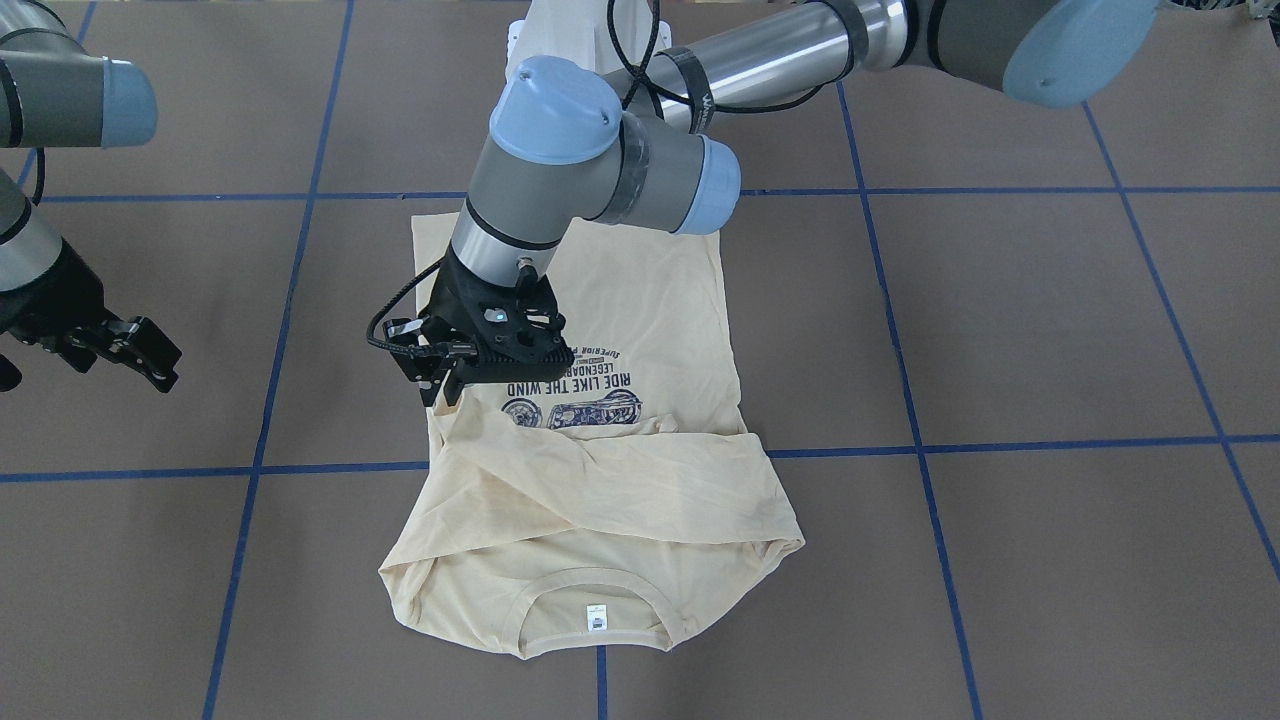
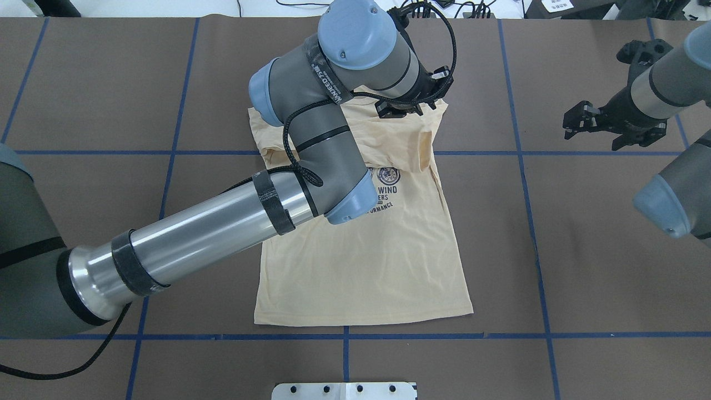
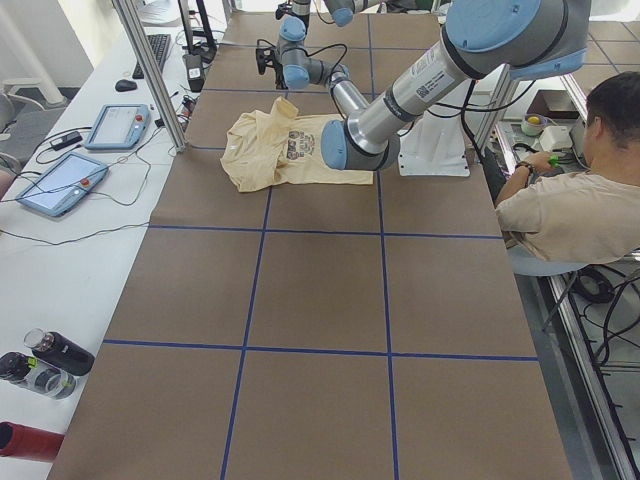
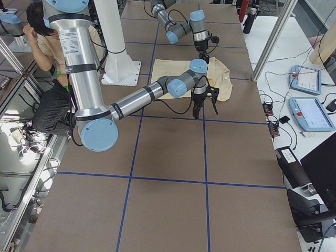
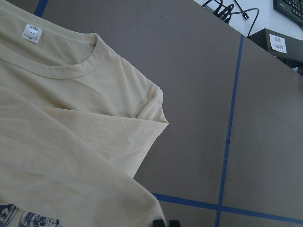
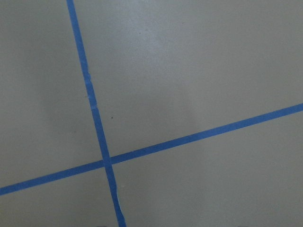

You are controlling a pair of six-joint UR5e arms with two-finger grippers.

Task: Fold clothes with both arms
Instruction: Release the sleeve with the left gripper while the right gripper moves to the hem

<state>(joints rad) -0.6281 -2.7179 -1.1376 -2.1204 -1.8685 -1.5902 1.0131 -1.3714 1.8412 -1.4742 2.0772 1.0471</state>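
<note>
- Find long-sleeved T-shirt (image 1: 640, 290) flat on table (image 1: 1000, 330), print up, collar toward 6 o'clock in front-facing view, a sleeve folded across chest.
- Note left claw (image 1: 440, 388) at its 9 o'clock edge, tips nearly together, seemingly pinching sleeve end.
- Beware lifting before full release: would likely drag sleeve back and undo fold.
- Expect no pinning from right claw (image 1: 168, 365), spread, empty, well apart toward 9 o'clock.

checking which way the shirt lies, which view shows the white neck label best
Left wrist view: the neck label is close and sharp inside the shirt collar. Front-facing shows it small but clear. Overhead, the left arm hides the collar. Side views are too far; right wrist shows only table.
</note>
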